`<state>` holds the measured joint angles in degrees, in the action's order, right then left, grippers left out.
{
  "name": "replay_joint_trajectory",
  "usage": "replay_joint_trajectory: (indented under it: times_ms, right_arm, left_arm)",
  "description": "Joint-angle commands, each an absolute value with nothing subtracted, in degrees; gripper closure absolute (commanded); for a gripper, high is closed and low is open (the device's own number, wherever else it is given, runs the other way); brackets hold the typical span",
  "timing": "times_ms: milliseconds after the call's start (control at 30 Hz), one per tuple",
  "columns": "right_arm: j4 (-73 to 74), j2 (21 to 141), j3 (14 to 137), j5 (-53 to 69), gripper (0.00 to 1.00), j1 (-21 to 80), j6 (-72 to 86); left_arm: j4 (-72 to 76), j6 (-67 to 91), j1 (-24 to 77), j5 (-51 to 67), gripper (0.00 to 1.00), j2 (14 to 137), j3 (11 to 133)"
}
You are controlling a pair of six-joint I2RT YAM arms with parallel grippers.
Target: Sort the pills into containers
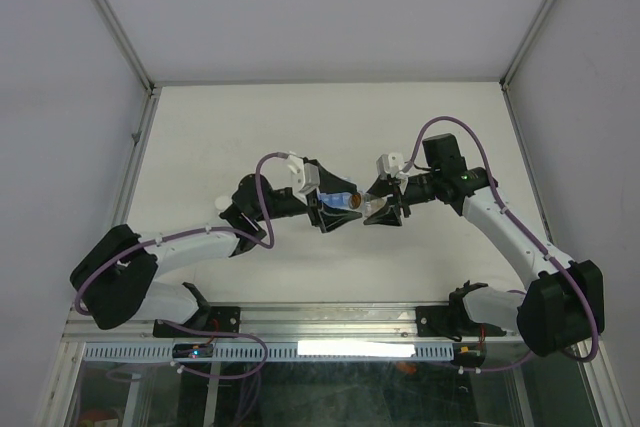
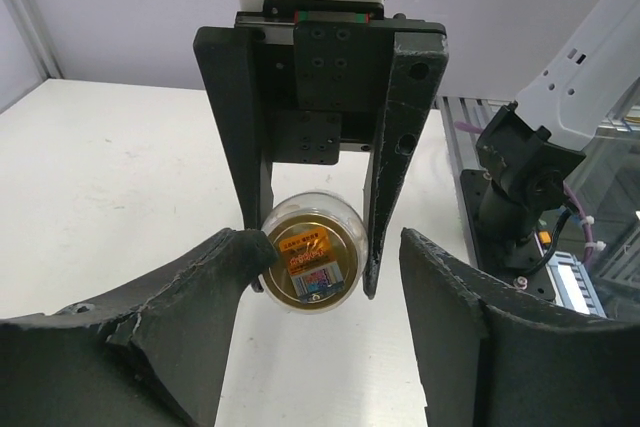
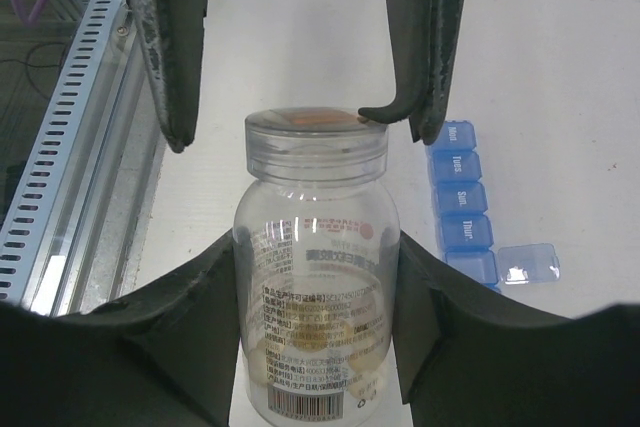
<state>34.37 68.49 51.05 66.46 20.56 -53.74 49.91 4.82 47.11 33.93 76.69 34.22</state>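
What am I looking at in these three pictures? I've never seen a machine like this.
These are two robot arms bolted to a white table. One picture looks down from above. The other two come from small cameras on each wrist, so each shows its own two black fingers along the bottom edge. The right gripper holds a clear bottle with tan pills inside. The left gripper faces it, its fingers standing on either side of the cap, not yet clamped. Beside them on the table lies a blue pill organizer, with one lid flipped open.
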Motion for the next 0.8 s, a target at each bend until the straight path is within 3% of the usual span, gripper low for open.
replay_joint_trajectory:
  times_ms: [0,233,333,467,667,767]
  right_arm:
    - [33.3,67.6,51.7,68.8,1.0,21.0,-54.9]
    - [33.3,67.4,51.7,68.7,1.0,21.0,-54.9]
    - [33.3,67.5,51.7,68.6,1.0,21.0,-54.9]
    - [32.8,67.5,51.8,67.3,1.0,21.1,-54.3]
    - [28.9,68.1,51.8,64.3,1.0,21.0,-48.3]
    - [28.7,68.6,52.1,63.4,1.0,21.0,-47.4]
  left_arm:
    - [48.9,3.6,46.5,34.0,0.38,77.6,36.6]
    - [47.5,4.9,46.5,34.6,0.53,78.6,37.7]
    - [46.4,6.1,46.5,34.0,0.69,78.8,38.2]
    - [44.6,12.0,46.6,31.6,0.99,78.4,38.5]
    - [37.9,33.1,51.5,5.9,1.0,74.8,36.5]
    - [39.9,37.8,54.9,-1.0,1.0,74.6,34.5]
